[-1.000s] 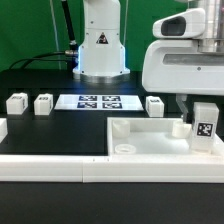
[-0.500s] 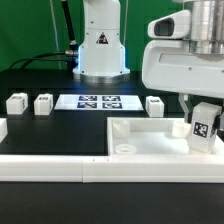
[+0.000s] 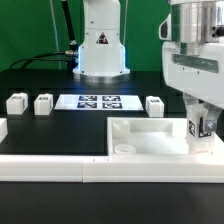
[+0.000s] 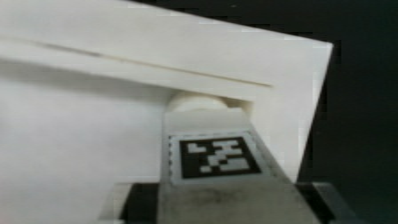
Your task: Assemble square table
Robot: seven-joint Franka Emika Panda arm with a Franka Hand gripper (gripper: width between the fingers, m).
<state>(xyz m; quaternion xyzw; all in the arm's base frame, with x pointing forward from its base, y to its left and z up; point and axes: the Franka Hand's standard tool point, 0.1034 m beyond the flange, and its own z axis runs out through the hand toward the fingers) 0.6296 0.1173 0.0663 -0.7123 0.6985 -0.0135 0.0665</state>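
The white square tabletop [image 3: 150, 140] lies on the black table at the exterior view's right, rim up, with a round socket [image 3: 124, 147] at its near corner. My gripper [image 3: 202, 128] is shut on a white tagged block leg [image 3: 203, 126] and holds it upright over the tabletop's right side. In the wrist view the leg [image 4: 217, 150] points at a corner socket [image 4: 201, 101] of the tabletop [image 4: 89, 130]. Three more legs [image 3: 15, 102] [image 3: 44, 103] [image 3: 155, 105] stand on the table behind.
The marker board [image 3: 97, 101] lies flat at the middle back. A long white border rail [image 3: 60, 167] runs along the front edge. The robot base [image 3: 100, 50] stands behind.
The arm has turned and moved slightly left; the held leg has gone from tilted to upright and sits nearer the tabletop's corner.
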